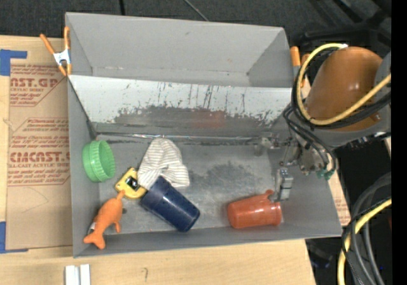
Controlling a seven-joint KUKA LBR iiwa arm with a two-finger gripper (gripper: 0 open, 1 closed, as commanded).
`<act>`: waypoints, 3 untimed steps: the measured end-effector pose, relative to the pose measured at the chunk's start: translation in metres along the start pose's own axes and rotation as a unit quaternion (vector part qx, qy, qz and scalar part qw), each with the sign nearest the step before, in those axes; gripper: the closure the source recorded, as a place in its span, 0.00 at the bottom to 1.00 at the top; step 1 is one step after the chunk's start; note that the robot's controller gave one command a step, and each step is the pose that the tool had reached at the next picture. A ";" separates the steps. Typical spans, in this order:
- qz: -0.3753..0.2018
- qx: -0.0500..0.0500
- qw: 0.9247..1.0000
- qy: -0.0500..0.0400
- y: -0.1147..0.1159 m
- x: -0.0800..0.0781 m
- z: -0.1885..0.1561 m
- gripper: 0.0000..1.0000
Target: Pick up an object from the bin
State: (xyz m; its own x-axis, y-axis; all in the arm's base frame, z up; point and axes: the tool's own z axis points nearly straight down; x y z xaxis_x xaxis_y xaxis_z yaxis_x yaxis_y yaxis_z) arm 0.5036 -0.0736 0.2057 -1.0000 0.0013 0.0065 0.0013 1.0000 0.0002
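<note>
I note a rounded orange cover (346, 86) on the wrist, yellow and black cables (299, 90) looped around it, and a small grey metal gripper (283, 191) at its end.

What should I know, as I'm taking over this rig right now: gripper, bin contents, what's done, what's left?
Gripper: low at the right of the bin, by the right end of a red-orange cup lying on its side; contact unclear.
Left half: dark blue cup, striped cloth, green lid, orange fish toy, small yellow piece.
Done: nothing lifted.
Left: grasp one thing, lift it out.
</note>
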 end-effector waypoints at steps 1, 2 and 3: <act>-0.001 0.000 1.000 -0.004 0.000 -0.002 -0.004 0.00; -0.037 0.001 0.999 -0.007 0.008 -0.001 0.040 0.00; -0.047 0.000 0.999 -0.006 -0.002 0.003 0.099 0.00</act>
State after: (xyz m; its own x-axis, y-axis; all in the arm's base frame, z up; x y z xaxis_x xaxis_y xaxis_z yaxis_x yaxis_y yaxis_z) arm 0.4997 -0.0756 0.1065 -0.9956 -0.0933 -0.0052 -0.0933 0.9956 -0.0001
